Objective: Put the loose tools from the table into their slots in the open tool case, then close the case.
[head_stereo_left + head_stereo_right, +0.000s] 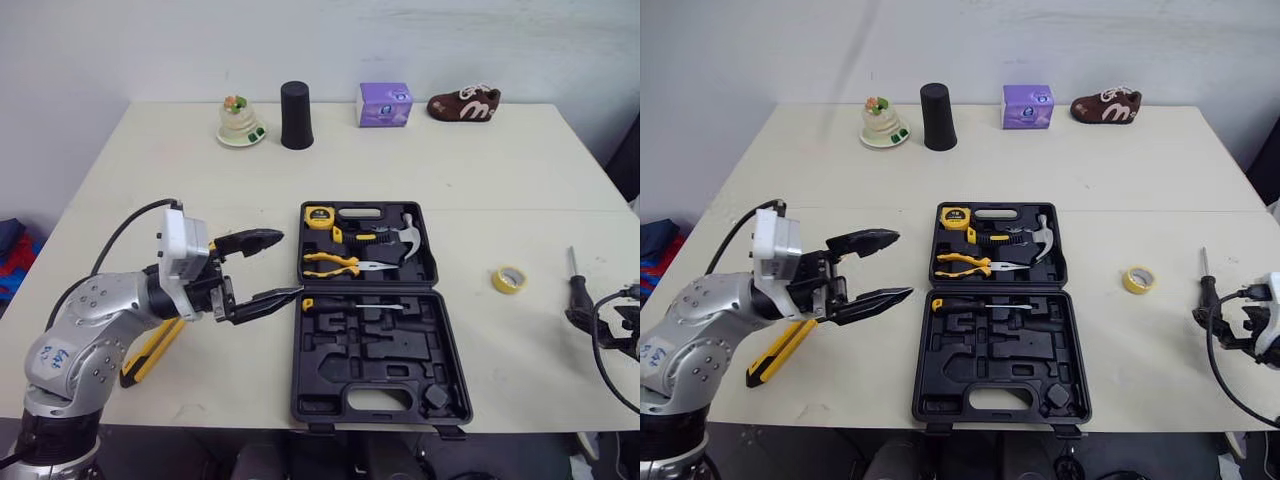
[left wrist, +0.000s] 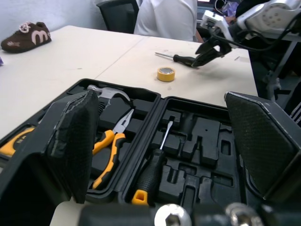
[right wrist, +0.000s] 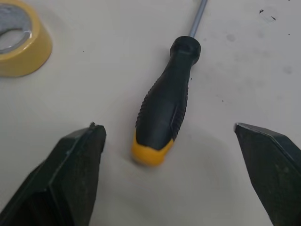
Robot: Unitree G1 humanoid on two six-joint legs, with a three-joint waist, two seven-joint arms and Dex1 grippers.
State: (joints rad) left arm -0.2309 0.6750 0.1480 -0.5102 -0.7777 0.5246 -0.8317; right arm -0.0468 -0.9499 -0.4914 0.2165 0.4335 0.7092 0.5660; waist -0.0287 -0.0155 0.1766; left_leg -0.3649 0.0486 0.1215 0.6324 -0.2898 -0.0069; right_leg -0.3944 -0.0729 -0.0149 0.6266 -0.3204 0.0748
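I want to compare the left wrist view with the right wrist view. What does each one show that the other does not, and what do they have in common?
Left wrist view, not the right: the open tool case holding a hammer, pliers and a stored screwdriver, plus a brown shoe and a person in a white shirt.
Right wrist view, not the left: the yellow end cap of the loose screwdriver's handle.
Both: the loose screwdriver, the yellow tape roll near it, and the right gripper, fingers open.

The tool case (image 1: pixel 400 350) was black; pliers (image 1: pixel 335 264) yellow-and-black handled; tape roll (image 3: pixel 28 52) yellow; screwdriver (image 3: pixel 164 110) black-handled, ribbed, yellow-capped; table (image 1: pixel 450 160) cream.
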